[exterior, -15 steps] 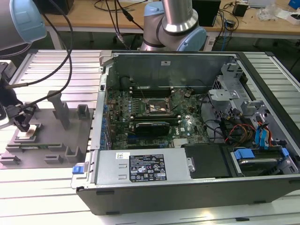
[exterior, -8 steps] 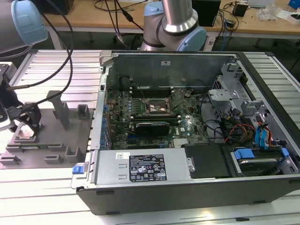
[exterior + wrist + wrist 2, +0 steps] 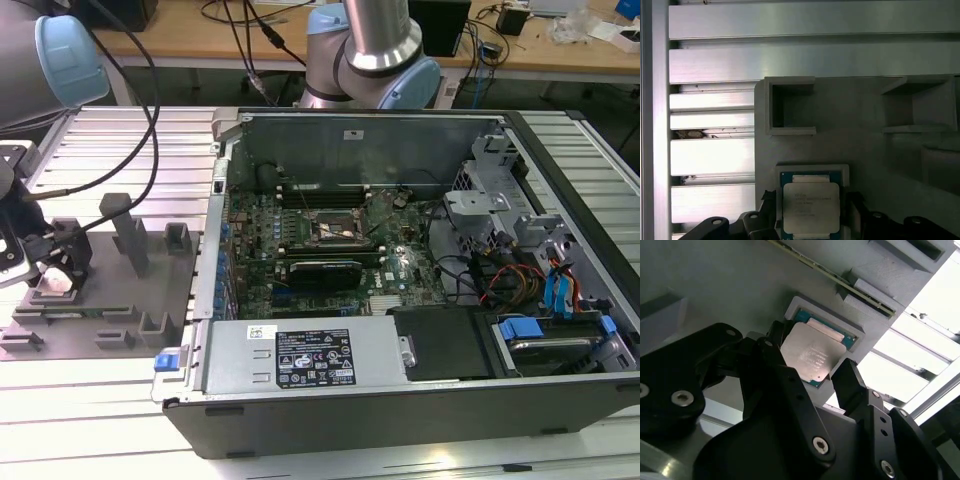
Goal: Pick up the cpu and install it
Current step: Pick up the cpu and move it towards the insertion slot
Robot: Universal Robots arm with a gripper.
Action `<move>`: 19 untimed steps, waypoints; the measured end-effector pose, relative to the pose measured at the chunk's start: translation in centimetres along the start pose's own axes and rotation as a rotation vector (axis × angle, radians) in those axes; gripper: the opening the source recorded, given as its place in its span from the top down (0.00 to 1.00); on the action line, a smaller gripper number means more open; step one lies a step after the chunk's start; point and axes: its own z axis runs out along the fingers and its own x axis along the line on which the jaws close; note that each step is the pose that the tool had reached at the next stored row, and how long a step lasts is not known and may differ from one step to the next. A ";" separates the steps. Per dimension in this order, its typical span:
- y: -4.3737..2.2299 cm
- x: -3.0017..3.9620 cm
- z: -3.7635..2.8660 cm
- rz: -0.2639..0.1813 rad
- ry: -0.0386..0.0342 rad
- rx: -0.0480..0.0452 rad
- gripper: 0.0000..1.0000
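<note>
Between the pincer's (image 3: 812, 352) two black fingers (image 3: 849, 382) lies the cpu (image 3: 810, 354), flat in a shallow square pocket of the grey fixture plate (image 3: 715, 280). The jaws stand spread, one finger on each side of the pocket's raised rim, and they hold nothing; the chip sits apart from both.

In the first wrist view the cpu (image 3: 811, 207) rests just below the pincer (image 3: 811, 196). Beyond it on the same fixture plate (image 3: 855, 110) is an open-sided box-shaped holder (image 3: 790, 107), with the ribbed aluminium table (image 3: 710, 155) alongside. Nothing lies over the chip or across the gap between the fingers.

From across the room, the pincer (image 3: 50, 255) hangs low over the fixture plate (image 3: 110, 300), near its grey upright blocks (image 3: 128, 235). Well off to its side is the opened computer case (image 3: 400, 370), where the motherboard (image 3: 300, 230) carries a dark socket frame (image 3: 335, 232).

The chip lies face up, its silver lid skyward with a thin green border around it. It is close to square, so no long axis stands out; its edges run square with the pocket walls, and the fingers face two opposite edges.
</note>
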 end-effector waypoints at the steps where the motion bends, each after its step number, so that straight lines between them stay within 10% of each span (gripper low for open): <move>1: 0.00 0.00 0.00 0.000 0.0000 0.0000 0.34; 19: 0.04 0.00 -0.11 0.000 -0.0002 -0.0001 0.42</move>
